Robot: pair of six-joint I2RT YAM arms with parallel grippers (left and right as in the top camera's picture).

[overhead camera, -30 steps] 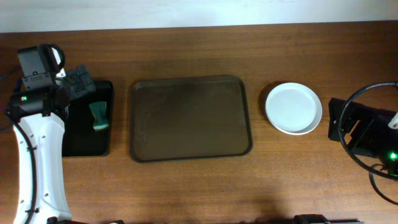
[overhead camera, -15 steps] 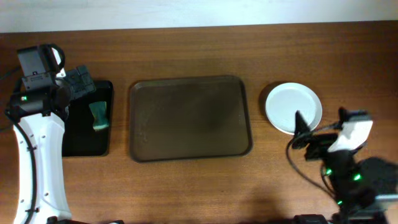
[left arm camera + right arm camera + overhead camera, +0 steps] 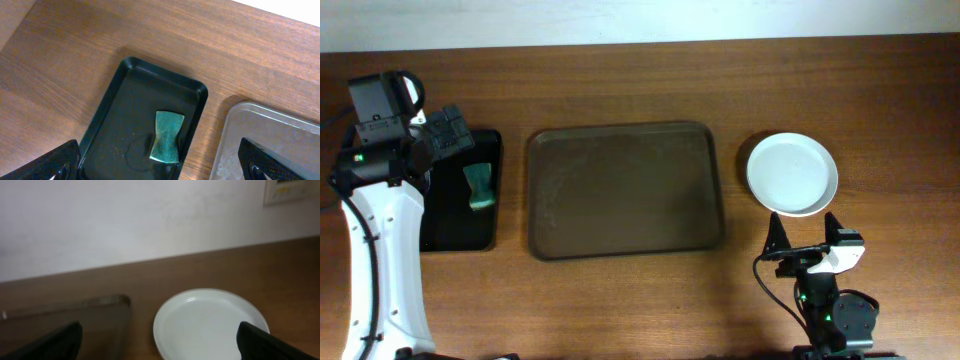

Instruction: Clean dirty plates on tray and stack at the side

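The wooden surface [image 3: 620, 300] carries everything, and most of it lies just as it did a second ago. The left arm [image 3: 380, 230] has not moved from the far left, its jaws standing wide apart over the black tray [image 3: 455, 225]; the left wrist view shows both tips at the bottom corners. The large brown tray [image 3: 625, 190] sits at the middle, unmoved. The black tray is just beside it on the left. The white plate [image 3: 792, 174] rests on the surface just right of the brown tray, off it and in its earlier spot; from above I cannot tell whether others lie beneath. The right arm [image 3: 825, 262] is what changed: a second ago it was folded at the right edge, and it now sits near the front edge just below the plate, jaws spread wide and pointing at it. The green sponge [image 3: 480, 187] lies in the black tray as before.
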